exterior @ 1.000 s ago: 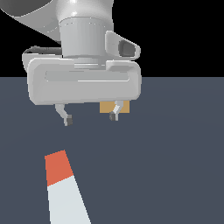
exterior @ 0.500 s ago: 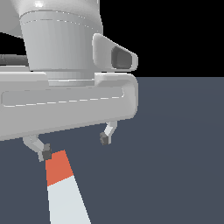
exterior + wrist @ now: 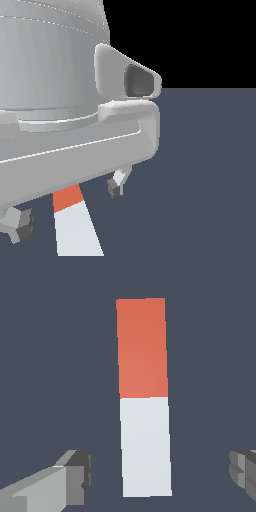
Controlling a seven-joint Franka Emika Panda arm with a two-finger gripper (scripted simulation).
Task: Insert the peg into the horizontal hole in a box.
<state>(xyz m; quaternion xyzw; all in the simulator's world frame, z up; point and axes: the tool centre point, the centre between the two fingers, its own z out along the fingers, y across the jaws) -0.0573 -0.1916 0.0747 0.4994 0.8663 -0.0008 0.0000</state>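
the peg (image 3: 144,396) lies flat on the table (image 3: 50,356) directly below the gripper (image 3: 162,473), its long axis running crosswise between the wide-apart, empty jaws (white part nearest them), so they look lined up to close across it.

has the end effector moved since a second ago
Yes. In the exterior view the end effector has come toward the camera and down over the peg, which stayed put; its open fingers now straddle it.
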